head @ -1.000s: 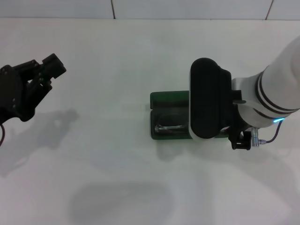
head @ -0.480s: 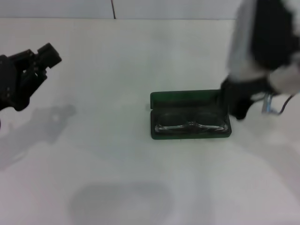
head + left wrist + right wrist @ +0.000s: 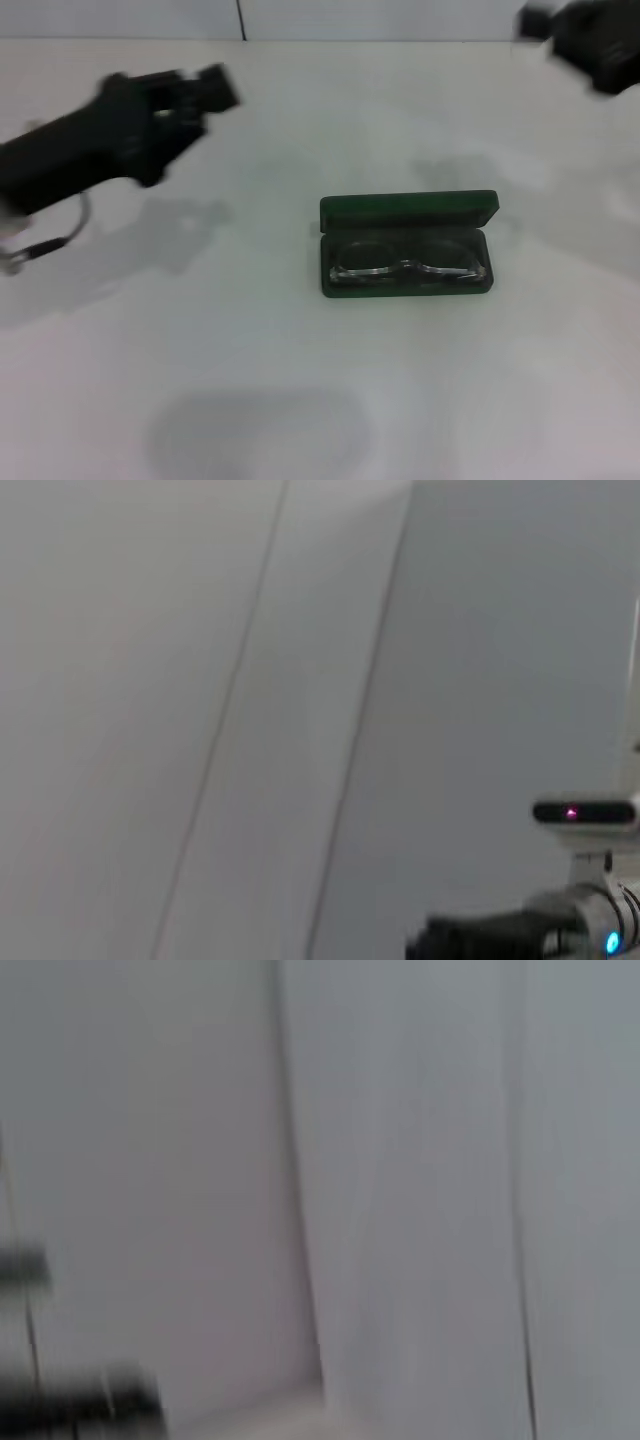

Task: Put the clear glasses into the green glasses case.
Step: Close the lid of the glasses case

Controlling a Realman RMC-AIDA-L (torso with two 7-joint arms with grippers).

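Observation:
The green glasses case (image 3: 405,210) lies open at the middle of the white table, lid raised toward the back. The clear glasses (image 3: 408,263) rest inside its dark tray, lenses side by side. My left gripper (image 3: 205,88) hovers over the table to the far left of the case, well apart from it. My right gripper (image 3: 560,30) is up at the back right corner of the head view, clear of the case. Neither wrist view shows the case or the glasses.
A white tabletop (image 3: 250,400) spreads all around the case, with a tiled wall seam at the back. In the left wrist view the other arm (image 3: 540,935) shows far off against a plain wall.
My right arm has lifted off the case and swung away to the back right, uncovering the glasses in the tray. My left arm has swung inward toward the middle.

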